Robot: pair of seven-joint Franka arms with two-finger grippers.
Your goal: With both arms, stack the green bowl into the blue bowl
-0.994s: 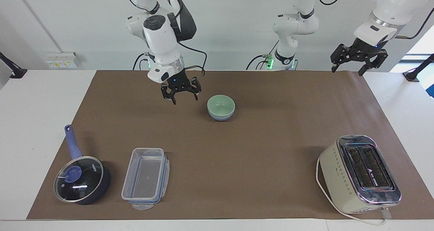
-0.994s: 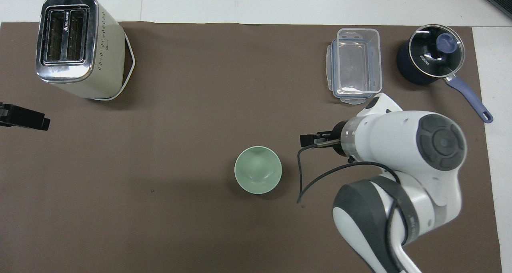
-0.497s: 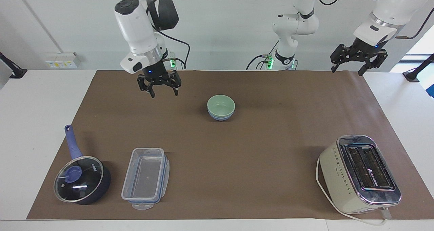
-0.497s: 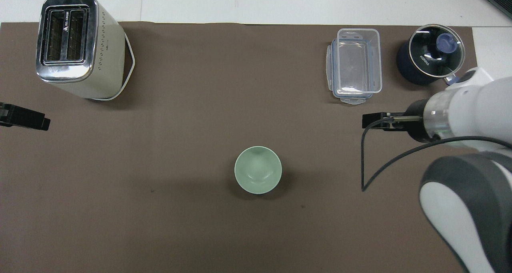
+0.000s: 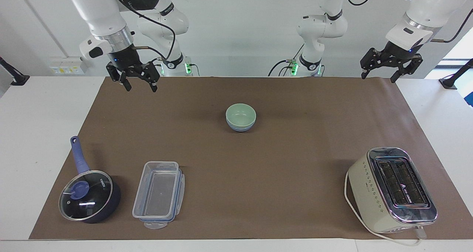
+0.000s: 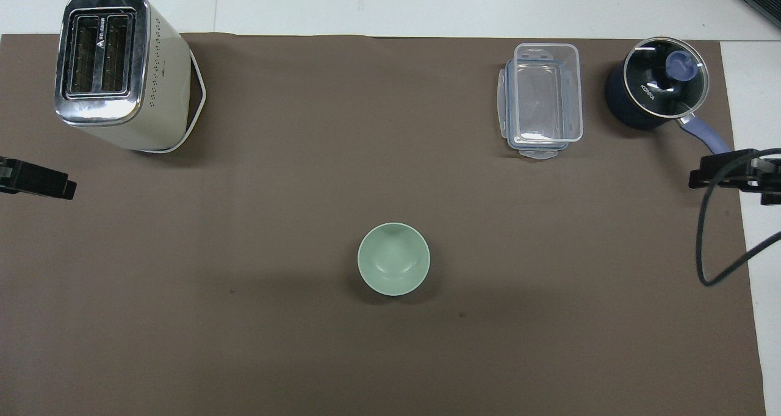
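I have the green bowl (image 5: 240, 114) sitting inside the blue bowl (image 5: 240, 126), only the blue one's lower wall showing under the green rim, so from here I judge the stack made. The pair rests on the brown mat (image 5: 281, 163) near the middle of the worktop (image 5: 44, 108), nearer to the robots than the toaster (image 5: 392, 190), the clear container (image 5: 159, 194) and the lidded saucepan (image 5: 88, 194).

What has just changed is my right tool (image 5: 132, 78): a second ago it hung just beside the bowls, and since then it has swung up and away toward the right arm's end of the mat, now well apart from them, near the mat's edge at that end. Its fingers are spread and carry nothing. My left tool (image 5: 391, 65) has not moved in that time; it waits over the left arm's end of the mat, fingers spread, empty too.

The bowls did not shift as the arm left, so I read this as the retreat after release, with nothing left but to park
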